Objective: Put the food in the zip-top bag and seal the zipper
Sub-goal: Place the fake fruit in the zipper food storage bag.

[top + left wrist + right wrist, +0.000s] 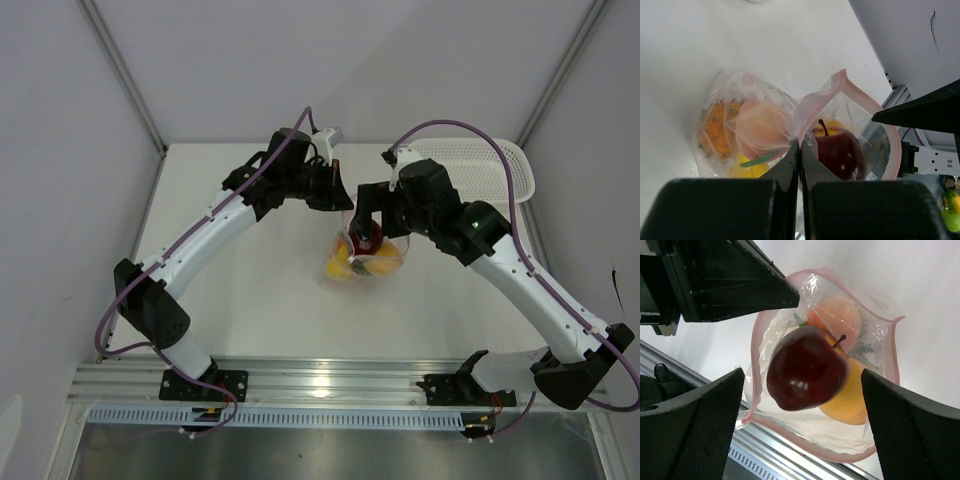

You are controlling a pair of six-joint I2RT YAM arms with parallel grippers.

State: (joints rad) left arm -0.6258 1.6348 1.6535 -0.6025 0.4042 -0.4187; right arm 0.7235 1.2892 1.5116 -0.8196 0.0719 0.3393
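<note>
Left gripper [800,150]: jaws pressed together, clamped on a fold of clear film at the rim of the zip-top bag [765,100]; it held that side of the mouth up.
Right gripper [800,375]: jaws spread wide apart, one black finger [695,430] on either side of the bag's mouth, gripping nothing; neither pad touched the fruit.
Apple [805,367]: dark red, glossy, stem uppermost; sat in the open mouth of the bag, between the right gripper's spread fingers and clear of both, resting on the fruit beneath.
Peach [837,315]: pink-orange; inside the bag, just behind the apple and touching it.
Yellow fruit [847,402]: inside the bag, under the apple.
Pineapple [715,130]: orange, knobbly; at the bag's closed end, pressed against the film, beside the peach.
Zipper [757,340]: pink-red strip, unsealed; it ran as a wide loop around the apple, with its two sides well apart.
Zip-top bag, position: near the middle of the table [260,290] between the two grippers, mouth lifted, bulging body on the surface.
Table: white, plain.
Basket [490,165]: white mesh; at the far right corner of the table, behind the right arm, well apart from the bag; contents could not be told.
</note>
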